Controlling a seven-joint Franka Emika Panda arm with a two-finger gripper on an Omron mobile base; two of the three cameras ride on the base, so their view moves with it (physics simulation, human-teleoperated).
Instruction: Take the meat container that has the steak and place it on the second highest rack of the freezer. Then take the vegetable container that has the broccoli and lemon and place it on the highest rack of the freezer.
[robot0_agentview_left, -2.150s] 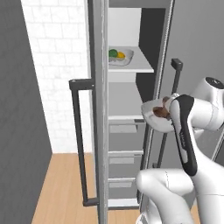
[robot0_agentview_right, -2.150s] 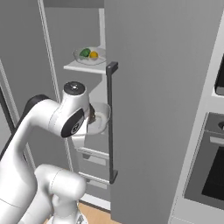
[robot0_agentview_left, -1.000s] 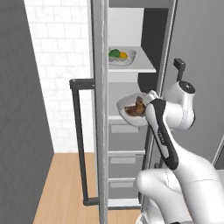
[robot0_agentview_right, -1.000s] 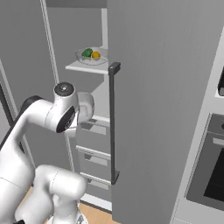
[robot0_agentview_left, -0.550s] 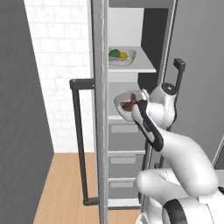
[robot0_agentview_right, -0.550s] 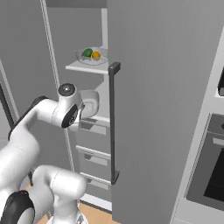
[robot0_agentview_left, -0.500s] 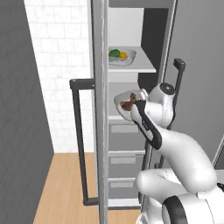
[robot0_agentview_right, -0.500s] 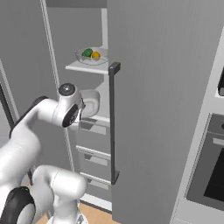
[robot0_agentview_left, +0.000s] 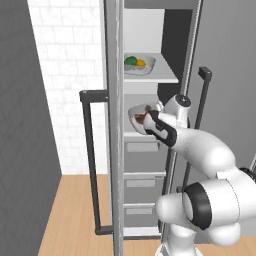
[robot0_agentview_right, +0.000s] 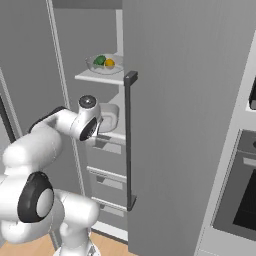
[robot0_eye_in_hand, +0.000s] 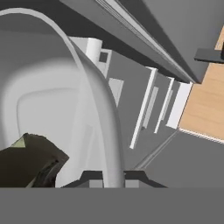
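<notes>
— Currently, what does the pincer (robot0_eye_in_hand: 107, 177) hold?
— Its jaws clamp the rim of the meat container (robot0_agentview_left: 140, 114), steak (robot0_agentview_left: 141, 119) inside, at the freezer's (robot0_agentview_left: 150, 165) second shelf.
— And the vegetable container (robot0_agentview_left: 139, 66)?
— On the highest rack (robot0_agentview_left: 160, 77), with broccoli (robot0_agentview_left: 130, 61) and lemon (robot0_agentview_left: 141, 63).

The left base view looks from behind the arm, on its left, forward into the open freezer (robot0_agentview_left: 150, 90), with the freezer's door edge running down the middle of the picture. The right base view looks from behind on the right, so the freezer's closed grey door fills its centre and the shelves sit left of that door. Both views share the freezer's shelves, drawers and the arm. The hand view sits very close against the meat container (robot0_eye_in_hand: 52, 109), looking down past its rim at the freezer's drawers.
</notes>
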